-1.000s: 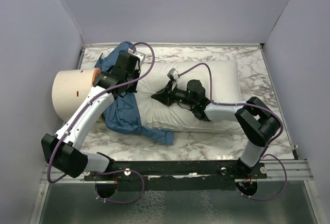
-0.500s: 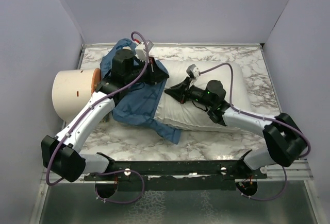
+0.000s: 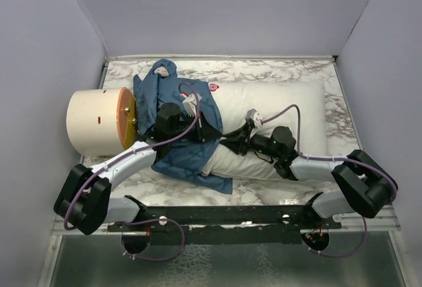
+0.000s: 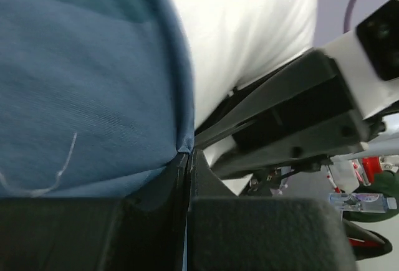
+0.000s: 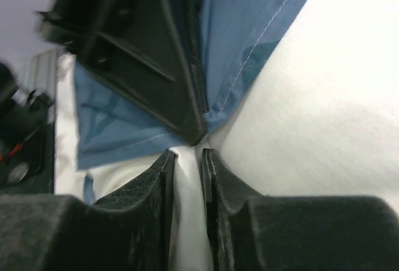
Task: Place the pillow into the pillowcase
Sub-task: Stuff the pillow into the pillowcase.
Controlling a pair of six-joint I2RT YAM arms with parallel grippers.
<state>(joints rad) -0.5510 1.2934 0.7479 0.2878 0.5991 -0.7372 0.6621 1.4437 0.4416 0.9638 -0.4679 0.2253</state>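
A cream cylinder (image 3: 99, 121) is seen at the left. Beside it, the blue pillowcase (image 3: 165, 99) is draped over the left end of the white pillow (image 3: 290, 102), and its hem is pinched tight in the left gripper (image 4: 187, 154). The right gripper (image 5: 187, 156) is pressed against the pillow with its jaws narrowly parted; whether fabric is gripped cannot be told.

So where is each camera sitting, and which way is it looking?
Top camera: above and behind the arms, looking down at the table; both arms show, bases nearest, over the pillow and pillowcase.
Left wrist camera: on the left arm, looking along the left gripper, shut on the pillowcase edge, pillow beyond.
Right wrist camera: on the right arm, looking along the right gripper at pillow and pillowcase.
Shared: each wrist view shows the other gripper, tips nearly meeting where blue cloth meets white.
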